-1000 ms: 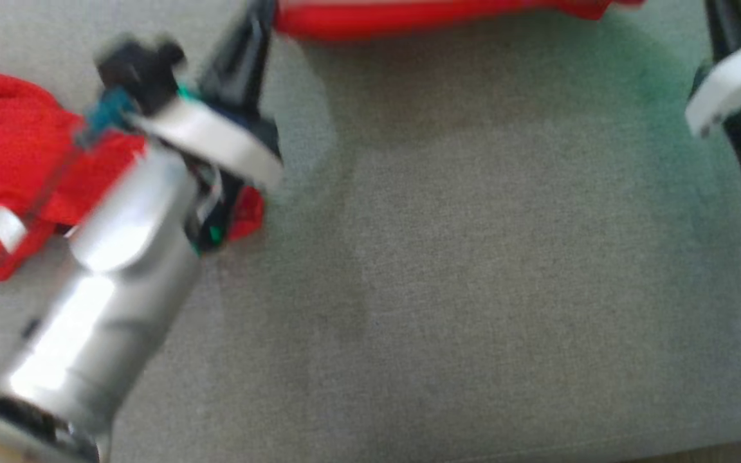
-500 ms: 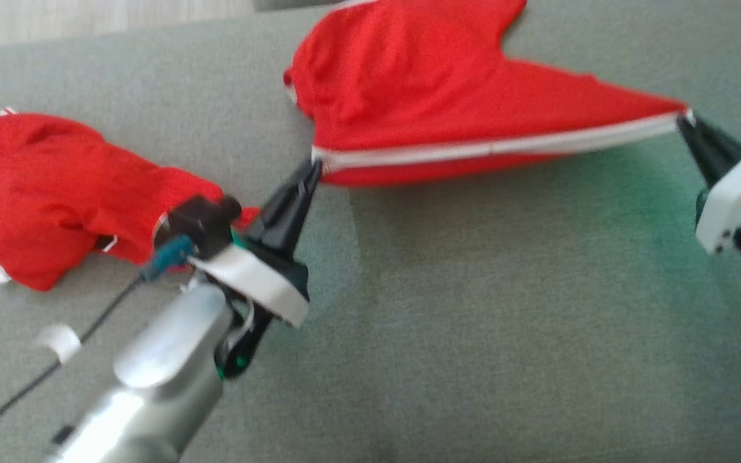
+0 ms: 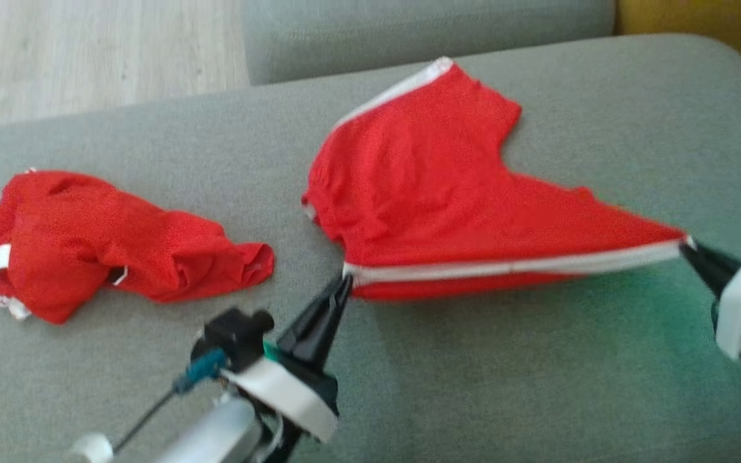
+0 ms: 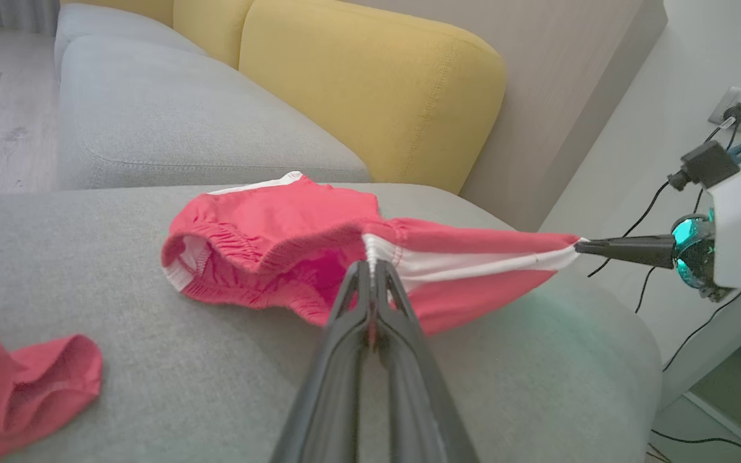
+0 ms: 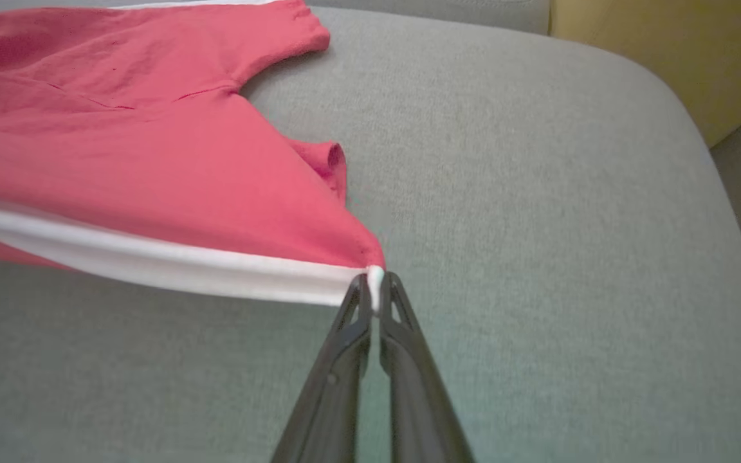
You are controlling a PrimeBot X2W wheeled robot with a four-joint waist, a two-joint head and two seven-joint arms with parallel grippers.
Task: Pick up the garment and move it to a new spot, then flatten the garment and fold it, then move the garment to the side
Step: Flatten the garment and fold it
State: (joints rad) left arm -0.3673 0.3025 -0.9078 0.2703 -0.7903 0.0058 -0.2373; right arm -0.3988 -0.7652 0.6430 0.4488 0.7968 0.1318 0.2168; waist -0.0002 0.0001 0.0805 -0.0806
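Black fingers of the left gripper [image 3: 343, 287] are pinched together on one end of the white stripe [image 3: 512, 266]. The right gripper [image 3: 687, 245] is likewise clamped on the other end, with no gap at either tip. The stripe is pulled taut between them, near edge lifted just off the grey seat cushion [image 3: 505, 379]. The rest of the red garment [image 3: 435, 186], shorts by the look, trails away from the robot and lies on the cushion. Its gathered elastic waist sits just beside the left gripper in the left wrist view; the far leg is mostly flat, with some wrinkles near the waist. A second red garment [image 3: 107, 247] lies crumpled to the left, well apart, not held. Yellow back cushion [image 4: 370, 83] behind, wood floor [image 3: 87, 51] past the seat.

Handling, as a judgement: thin, light, floppy knit with no stiffness. It will sag and bunch wherever unsupported and likely drag a bit on the woven upholstery. The stitched stripe is the firmest part, so end grips there make sense; a pinch on a single layer could slip or stretch. Looks like the carry or spread step, fold not yet done. Even tension on both ends is needed to lay it flat.
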